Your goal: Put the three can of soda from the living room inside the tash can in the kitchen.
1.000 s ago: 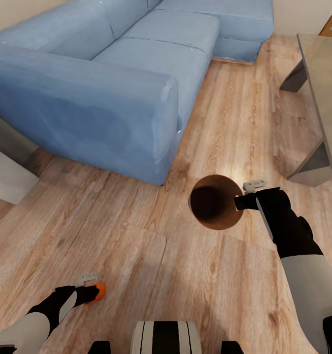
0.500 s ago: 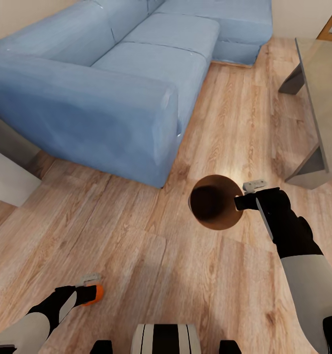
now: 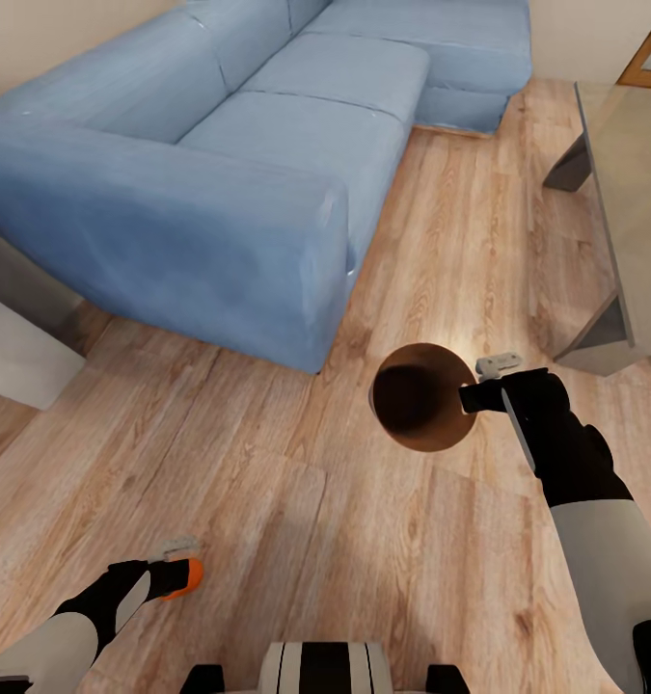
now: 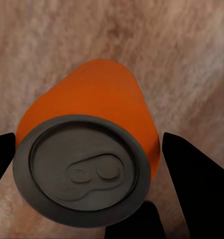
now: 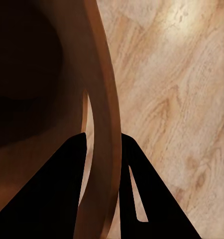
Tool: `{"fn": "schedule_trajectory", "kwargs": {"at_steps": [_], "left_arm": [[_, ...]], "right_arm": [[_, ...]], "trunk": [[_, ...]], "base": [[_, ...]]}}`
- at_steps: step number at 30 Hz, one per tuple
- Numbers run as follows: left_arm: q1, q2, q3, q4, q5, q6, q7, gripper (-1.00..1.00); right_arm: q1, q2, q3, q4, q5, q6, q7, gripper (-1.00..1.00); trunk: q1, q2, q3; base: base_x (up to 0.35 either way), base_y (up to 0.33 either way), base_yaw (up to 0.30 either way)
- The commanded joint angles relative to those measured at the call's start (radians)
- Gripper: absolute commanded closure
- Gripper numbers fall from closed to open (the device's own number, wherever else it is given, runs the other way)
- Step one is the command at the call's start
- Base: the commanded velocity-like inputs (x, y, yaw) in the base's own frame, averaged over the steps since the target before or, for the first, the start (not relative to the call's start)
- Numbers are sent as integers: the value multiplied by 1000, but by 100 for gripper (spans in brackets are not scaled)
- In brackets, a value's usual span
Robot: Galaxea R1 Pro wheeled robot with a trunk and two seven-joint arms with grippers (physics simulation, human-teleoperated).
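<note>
- Left gripper (image 3: 182, 571): held low over the wood-plank floor (image 3: 267, 482), its fingers (image 4: 196, 174) standing on either side of the orange soda can (image 3: 192, 574) and pinching it; in the left wrist view the can's grey lid and pull-tab face the camera.
- Right gripper (image 3: 479, 386): its fingers (image 5: 57, 194) are clamped on the rim of the trash can (image 3: 421, 397), one inside the wall and one outside, so the bin hangs from the arm with its coppery brown interior open to the head camera.
- Setting: the blue corner sofa (image 3: 219, 164) lies ahead at the left, the glass-topped table (image 3: 634, 183) at the right; the bin is carried between them, well apart from the held can.
- Remaining cans: no other soda can is visible here.
- Risk 1: the bin is gripped by a thin rim at one side only; a sudden base turn could swing it and slip it from the pinch.
- Risk 2: the table's corner stands near the right arm's path; a wide sweep could strike it.
- Risk 3: the can and bin are far apart, so releasing early would drop the can onto the floor, where it would likely roll.
</note>
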Motion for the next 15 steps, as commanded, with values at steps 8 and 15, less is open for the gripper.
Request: {"fn": "schedule_trajectory", "kwargs": {"at_steps": [8, 15], "left_arm": [[0, 0, 0, -1, 0, 0, -1, 100], [0, 0, 0, -1, 0, 2, -1, 100]], "right_arm": [[0, 1, 1, 2, -19, 2, 6, 100], [2, 2, 7, 2, -20, 2, 6, 100]], "trunk": [[-31, 56, 25], [-58, 105, 47]], "base": [[0, 0, 0], [0, 0, 0]]}}
